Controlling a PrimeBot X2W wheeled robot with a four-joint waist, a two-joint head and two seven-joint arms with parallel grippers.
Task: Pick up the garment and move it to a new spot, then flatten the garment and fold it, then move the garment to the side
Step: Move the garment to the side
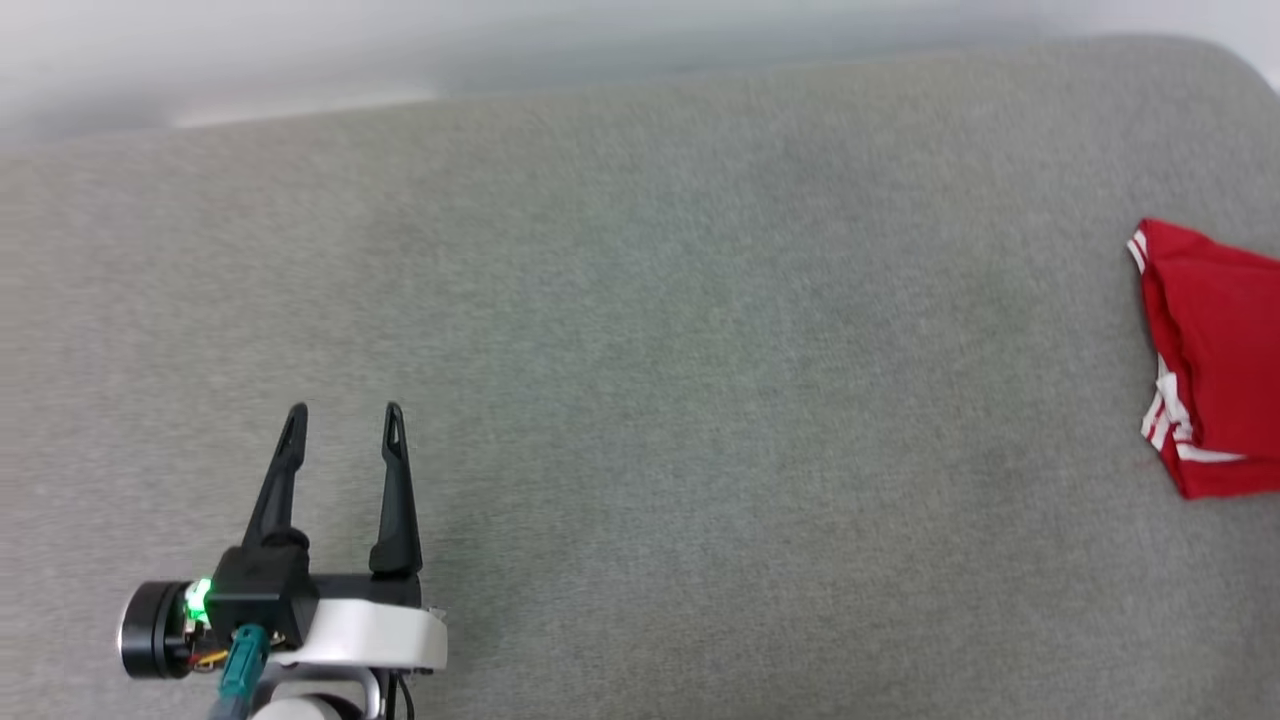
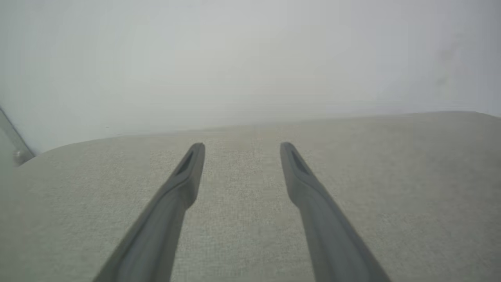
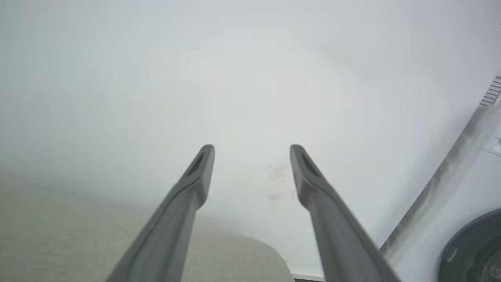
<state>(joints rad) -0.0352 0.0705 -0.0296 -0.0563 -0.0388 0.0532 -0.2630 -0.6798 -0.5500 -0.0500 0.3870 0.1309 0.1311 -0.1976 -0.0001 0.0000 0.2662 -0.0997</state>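
Note:
The garment [image 1: 1210, 360] lies folded at the far right of the grey cushioned surface [image 1: 640, 350], cut off by the head view's right edge; it is red with white stripe trim along its left side. My left gripper [image 1: 343, 412] is at the lower left, far from the garment, open with nothing between its fingers. In the left wrist view the same gripper [image 2: 242, 145] stands open over bare grey fabric. My right gripper [image 3: 252, 148] is open and empty, pointing at a pale wall past the surface's rounded corner.
The grey surface ends at a pale wall [image 1: 400, 40] along the back. In the right wrist view the surface's corner [image 3: 242, 254] shows against the pale wall, with a dark round object [image 3: 475, 250] at the lower right.

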